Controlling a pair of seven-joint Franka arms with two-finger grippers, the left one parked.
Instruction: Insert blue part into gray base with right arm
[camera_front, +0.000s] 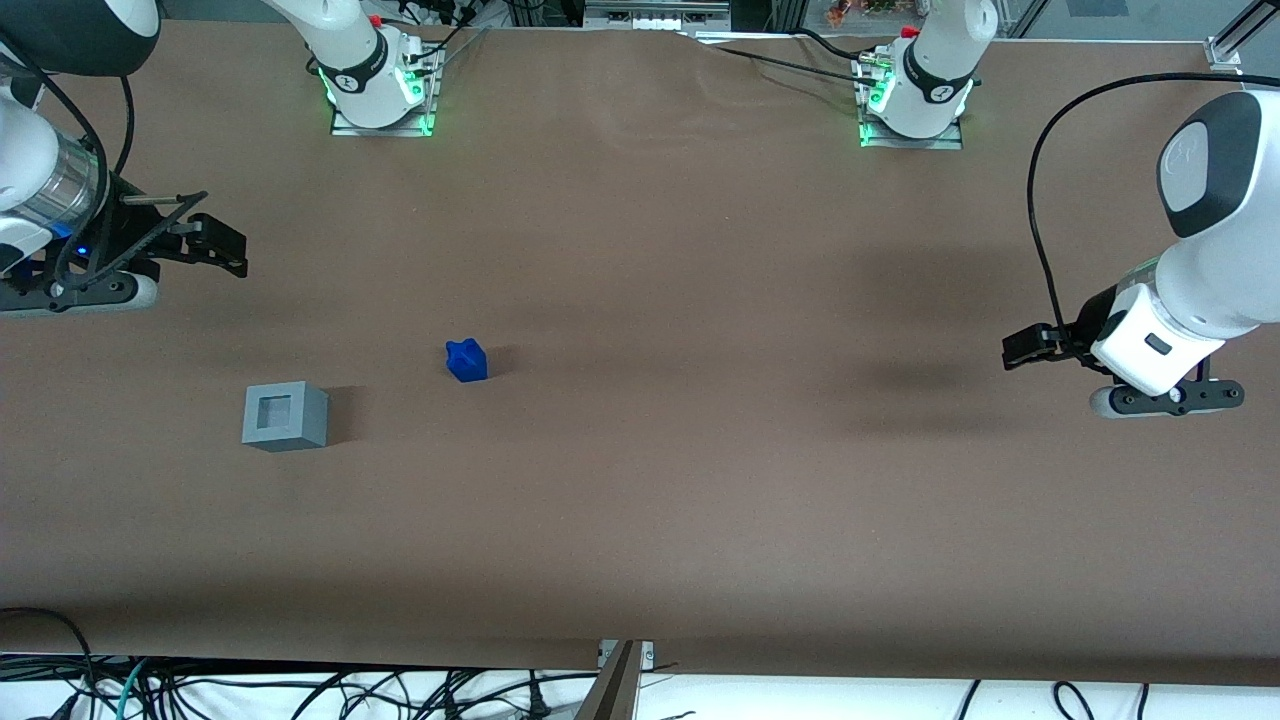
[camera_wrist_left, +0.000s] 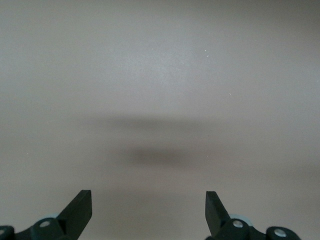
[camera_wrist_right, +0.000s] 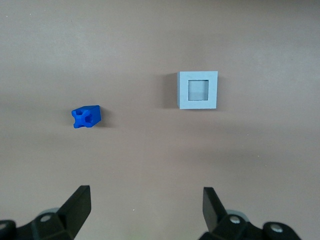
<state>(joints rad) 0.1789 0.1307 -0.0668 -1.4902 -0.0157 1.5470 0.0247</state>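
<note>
The blue part (camera_front: 466, 360) is a small bright blue block with a notched top, lying on the brown table. It also shows in the right wrist view (camera_wrist_right: 86, 116). The gray base (camera_front: 284, 415), a light gray cube with a square recess in its top, stands on the table beside the blue part, a little nearer to the front camera; it also shows in the right wrist view (camera_wrist_right: 198, 90). My right gripper (camera_front: 222, 245) hangs above the table at the working arm's end, farther from the front camera than both objects. In the right wrist view the gripper (camera_wrist_right: 146, 205) is open and empty.
The brown table (camera_front: 700, 450) spreads wide around the two objects. The two arm bases (camera_front: 380, 80) stand at the table's edge farthest from the front camera. Cables lie below the near edge.
</note>
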